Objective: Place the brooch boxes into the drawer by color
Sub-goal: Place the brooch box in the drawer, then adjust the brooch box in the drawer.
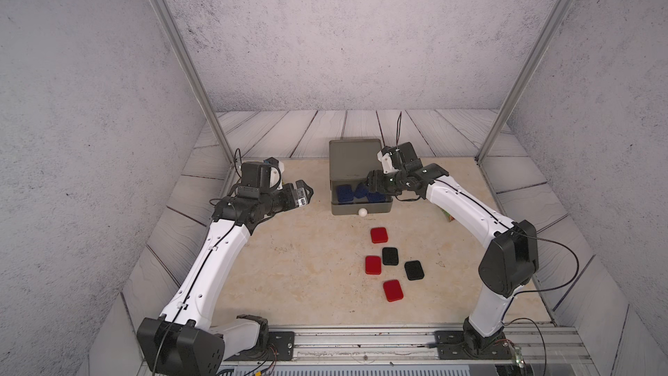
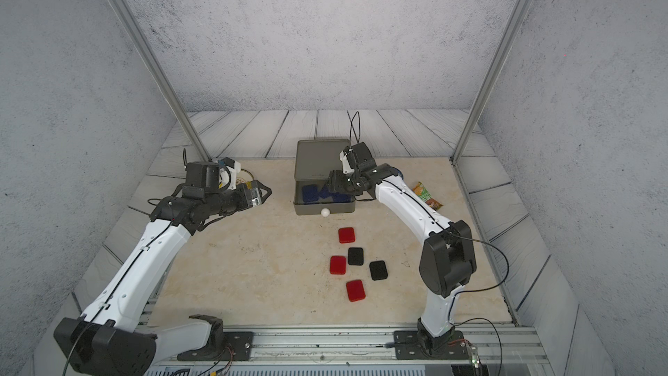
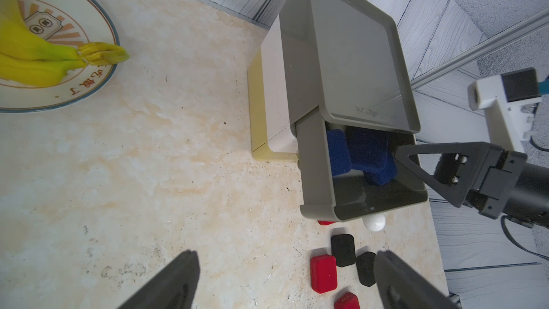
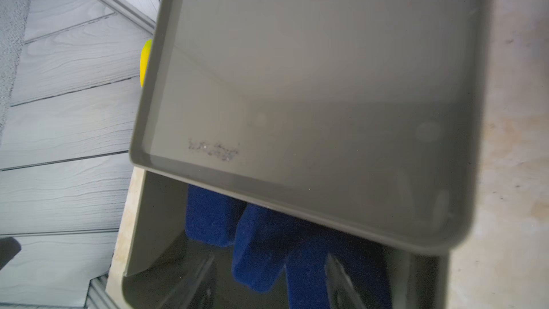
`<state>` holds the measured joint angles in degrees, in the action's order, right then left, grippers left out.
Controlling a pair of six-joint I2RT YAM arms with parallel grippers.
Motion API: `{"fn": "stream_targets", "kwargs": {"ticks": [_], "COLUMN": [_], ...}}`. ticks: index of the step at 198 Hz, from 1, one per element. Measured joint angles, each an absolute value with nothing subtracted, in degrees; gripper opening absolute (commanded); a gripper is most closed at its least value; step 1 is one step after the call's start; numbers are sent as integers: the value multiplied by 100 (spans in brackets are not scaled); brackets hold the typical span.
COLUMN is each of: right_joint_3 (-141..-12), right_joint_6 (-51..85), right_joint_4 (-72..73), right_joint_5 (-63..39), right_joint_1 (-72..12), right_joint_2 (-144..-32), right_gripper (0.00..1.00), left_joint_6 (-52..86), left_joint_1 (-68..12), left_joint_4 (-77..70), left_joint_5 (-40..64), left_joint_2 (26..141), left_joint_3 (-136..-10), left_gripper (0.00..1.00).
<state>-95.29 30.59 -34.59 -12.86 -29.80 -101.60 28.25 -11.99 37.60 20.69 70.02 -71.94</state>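
The right gripper's (image 4: 270, 257) fingers (image 4: 205, 273) stand apart, gripping nothing, with their tips down inside the open grey tier (image 1: 361, 207) of the chest (image 1: 350, 157). Three navy boxes (image 4: 208, 218) lie in that tier in a crowded, overlapping row. The middle one sits in the gap between the fingers, and I cannot tell whether either finger touches a box. The tier's white knob (image 1: 362, 213) points toward six o'clock, taking the back wall as twelve. Below it are the chest's shut white tier (image 3: 276, 84) and yellow tier (image 3: 256, 99).

At nine o'clock of the chest the left gripper (image 1: 307, 191) hovers above the table (image 1: 289, 265), its fingers (image 3: 178, 277) spread wide on nothing.

At six o'clock of the chest, well apart from it, three red boxes (image 1: 379, 235) and two black boxes (image 1: 390, 256) lie flat in a loose cluster. A plate (image 3: 98, 25) of bananas (image 3: 29, 54) sits behind the left gripper, and a snack packet (image 2: 428, 195) lies at three o'clock of the chest.
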Motion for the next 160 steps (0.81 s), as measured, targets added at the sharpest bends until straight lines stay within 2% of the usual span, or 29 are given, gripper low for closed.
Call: {"fn": "stream_targets", "kwargs": {"ticks": [17, 46, 60, 160], "right_joint_3": [-9609, -9642, -9653, -9662], "right_joint_6": [2888, 2687, 2665, 2740], "right_joint_4": [-3664, -3820, -3859, -3780], "right_joint_5": [-1111, -1011, -1024, -1168], "right_joint_1": [-2980, -3002, -3048, -3330], "right_joint_2": [-9992, -9773, -9751, -10401], "right_gripper": [56, 15, 0, 0], "left_joint_6": [2827, 2827, 2829, 2764], "left_joint_1": [-1199, -1199, -1199, -1199], "left_joint_4": [3778, 3804, 3817, 4021], "left_joint_5": [2084, 2086, 2088, 2091], "left_joint_2": [6989, 6943, 6917, 6864], "left_joint_3": [-7203, -7218, -7218, -7343], "left_gripper": [98, 98, 98, 98]}}
